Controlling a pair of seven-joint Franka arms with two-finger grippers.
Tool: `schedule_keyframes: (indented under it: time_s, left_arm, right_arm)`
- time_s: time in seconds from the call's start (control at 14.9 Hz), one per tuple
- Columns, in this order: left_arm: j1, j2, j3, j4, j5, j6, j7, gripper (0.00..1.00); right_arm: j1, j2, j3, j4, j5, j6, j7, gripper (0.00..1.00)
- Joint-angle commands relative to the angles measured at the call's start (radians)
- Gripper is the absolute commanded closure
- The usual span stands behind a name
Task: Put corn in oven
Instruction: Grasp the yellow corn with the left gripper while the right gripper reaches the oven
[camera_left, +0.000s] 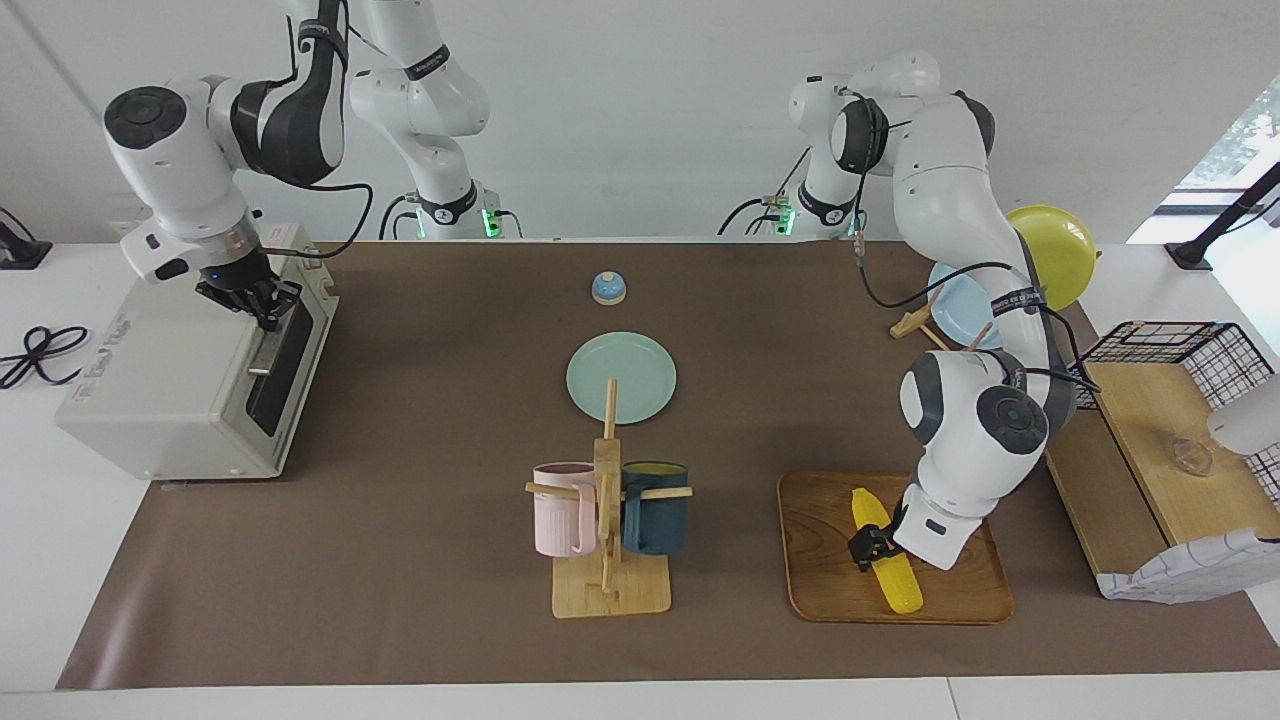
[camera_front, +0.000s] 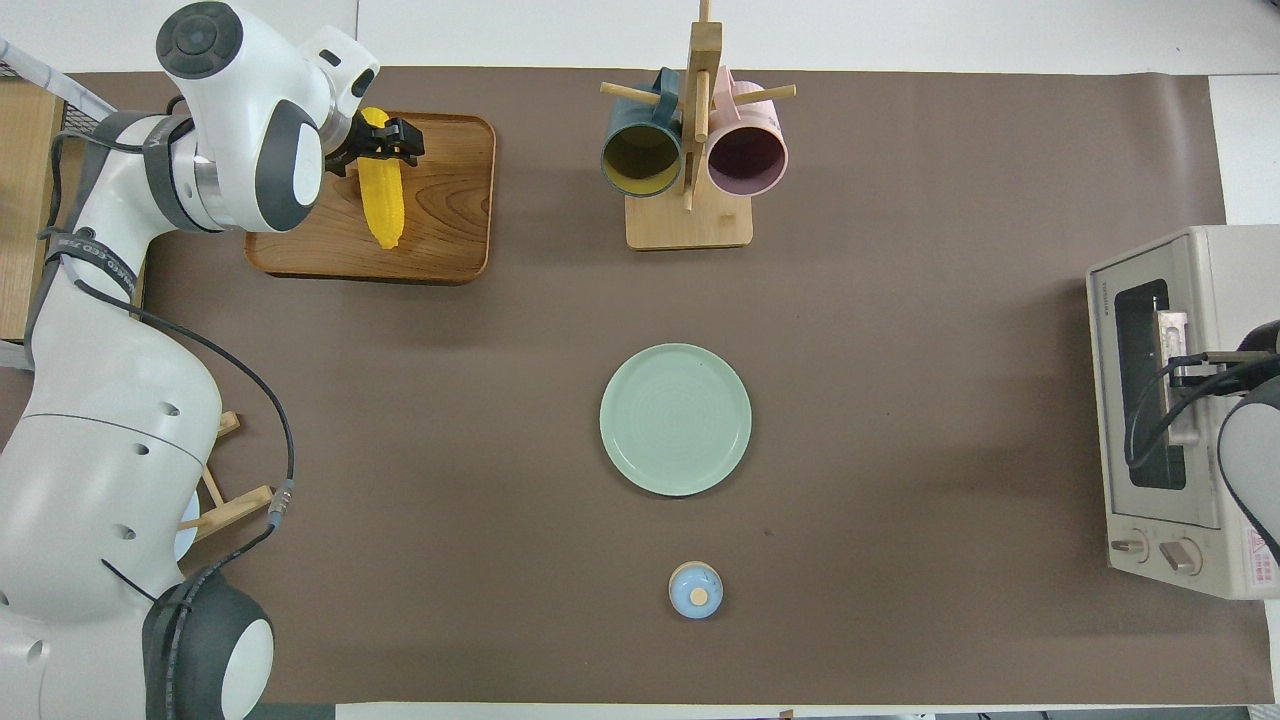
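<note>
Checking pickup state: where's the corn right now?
The corn lies on the wooden tray at the left arm's end of the table, about as far from the robots as the mug rack, with the left gripper down around it.

Corn: bright yellow ridged cob, tapered, plastic-looking. It lay flat on a wooden tray twd the left arm's end of the table, lengthwise, tip nearer the robots, thick end pointing away.

Oven: boxy cream-white toaster oven w/ dark glass door and metal bar handle. It sat at the right arm's end, door shut, front facing the table's middle, two knobs at the front's end nearer the robots. Corn and oven were well apart.
</note>
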Motion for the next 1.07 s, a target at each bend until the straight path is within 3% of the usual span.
schedule_keyframes:
  time_s: [0.0,0.2,0.4,0.47,0.87,1.0]
  left_arm:
    - [-0.01,-0.004,0.015,-0.012,0.005,0.009,-0.005,0.0]
    - [-0.017,-0.007,0.017,-0.015,0.016,0.006,-0.007,0.17]
    - [-0.014,-0.018,0.017,-0.036,0.001,-0.026,-0.005,0.91]
    - [-0.014,-0.019,0.018,-0.033,-0.011,-0.052,-0.005,1.0]
    - [-0.007,-0.16,0.021,-0.05,-0.107,-0.232,-0.042,1.0]
    - [-0.014,-0.258,0.021,-0.111,-0.108,-0.273,-0.129,1.0]
  right_arm:
    - [0.049,0.014,0.008,-0.042,-0.009,0.057,0.067,1.0]
    - [0.062,0.041,0.009,-0.042,-0.006,0.063,0.07,1.0]
    - [0.086,0.081,0.009,-0.062,0.023,0.135,0.069,1.0]
    - [0.088,0.093,0.009,-0.068,0.025,0.149,0.069,1.0]
    - [0.108,0.149,0.011,-0.119,0.037,0.276,0.063,1.0]
    - [0.123,0.147,0.013,-0.16,0.037,0.325,0.063,1.0]
